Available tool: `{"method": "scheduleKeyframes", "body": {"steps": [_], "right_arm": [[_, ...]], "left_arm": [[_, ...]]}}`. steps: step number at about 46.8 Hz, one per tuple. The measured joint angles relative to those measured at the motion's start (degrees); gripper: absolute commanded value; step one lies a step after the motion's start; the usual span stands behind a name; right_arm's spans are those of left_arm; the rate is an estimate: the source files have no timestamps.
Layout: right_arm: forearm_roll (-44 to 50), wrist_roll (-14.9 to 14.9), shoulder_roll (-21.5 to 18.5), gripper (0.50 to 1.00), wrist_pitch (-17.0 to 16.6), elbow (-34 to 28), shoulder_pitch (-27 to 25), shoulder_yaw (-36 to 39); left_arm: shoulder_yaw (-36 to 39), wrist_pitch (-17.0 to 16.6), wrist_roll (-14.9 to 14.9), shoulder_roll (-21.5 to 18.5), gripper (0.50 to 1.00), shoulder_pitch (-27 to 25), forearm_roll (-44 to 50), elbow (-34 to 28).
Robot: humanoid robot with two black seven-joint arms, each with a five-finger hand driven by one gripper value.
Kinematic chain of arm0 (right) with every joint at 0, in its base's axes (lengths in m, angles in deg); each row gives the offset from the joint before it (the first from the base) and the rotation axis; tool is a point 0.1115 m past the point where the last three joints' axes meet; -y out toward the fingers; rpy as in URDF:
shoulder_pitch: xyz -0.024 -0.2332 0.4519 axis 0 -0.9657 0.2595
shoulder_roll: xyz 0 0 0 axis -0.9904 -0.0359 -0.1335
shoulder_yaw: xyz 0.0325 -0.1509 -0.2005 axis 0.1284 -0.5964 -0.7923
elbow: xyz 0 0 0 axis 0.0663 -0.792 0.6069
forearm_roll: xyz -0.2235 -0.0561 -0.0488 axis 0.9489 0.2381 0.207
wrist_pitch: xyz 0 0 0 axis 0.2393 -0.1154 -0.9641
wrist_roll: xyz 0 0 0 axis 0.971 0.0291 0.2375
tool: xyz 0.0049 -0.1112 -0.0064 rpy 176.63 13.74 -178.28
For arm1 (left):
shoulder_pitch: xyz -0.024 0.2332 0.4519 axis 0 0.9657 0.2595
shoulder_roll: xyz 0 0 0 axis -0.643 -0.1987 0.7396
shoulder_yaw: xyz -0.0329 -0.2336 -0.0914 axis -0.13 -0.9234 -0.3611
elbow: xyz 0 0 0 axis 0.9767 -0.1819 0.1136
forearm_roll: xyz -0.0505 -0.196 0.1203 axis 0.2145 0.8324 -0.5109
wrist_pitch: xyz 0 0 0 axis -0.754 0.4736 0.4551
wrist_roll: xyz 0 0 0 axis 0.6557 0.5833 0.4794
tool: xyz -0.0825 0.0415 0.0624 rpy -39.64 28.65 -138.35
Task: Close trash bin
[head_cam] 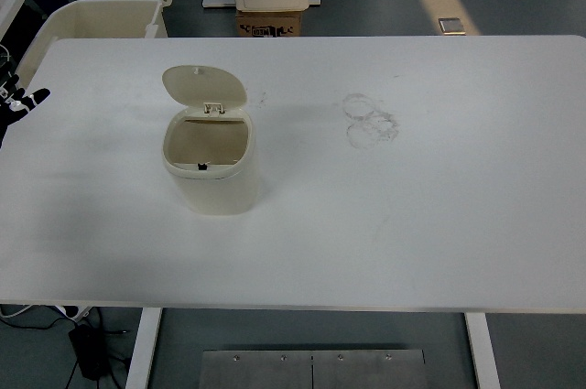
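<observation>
We are looking down over a wide white table that is filling most of the view, its near edge running across the bottom and its far edge running near the top. A small cream trash bin is standing upright on the left half of the table, well in from every edge. Its lid is standing open, hinged at the back rim and tilting up and away from us, so we are seeing down into the opening.

Our left hand is only just showing at the left edge of the picture, over the table's left border and well apart from the bin. A few black fingers with pale bands are showing there, fanned apart and holding nothing. Our right hand is not showing anywhere.

Bare tabletop is lying between the hand and the bin, and the whole right half of the table is open too. The only marks there are faint ring-shaped smudges to the right of the bin, nearer the far edge.

Beyond the far edge we are seeing a grey floor, a pale plastic tub at the upper left, and a cream cabinet base with a cardboard box beneath it at top centre. Below the near edge, white table legs and a dark power adapter with cables are sitting on the floor.
</observation>
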Motion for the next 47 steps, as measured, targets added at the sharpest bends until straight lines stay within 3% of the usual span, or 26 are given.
{"method": "scheduleKeyframes", "body": {"steps": [47], "right_arm": [[-0.02,0.08,0.0,0.991,0.0,0.0,0.07,0.0]], "left_arm": [[-0.36,-0.42,0.0,0.05,1.0,-1.3,0.53,-0.07]]}}
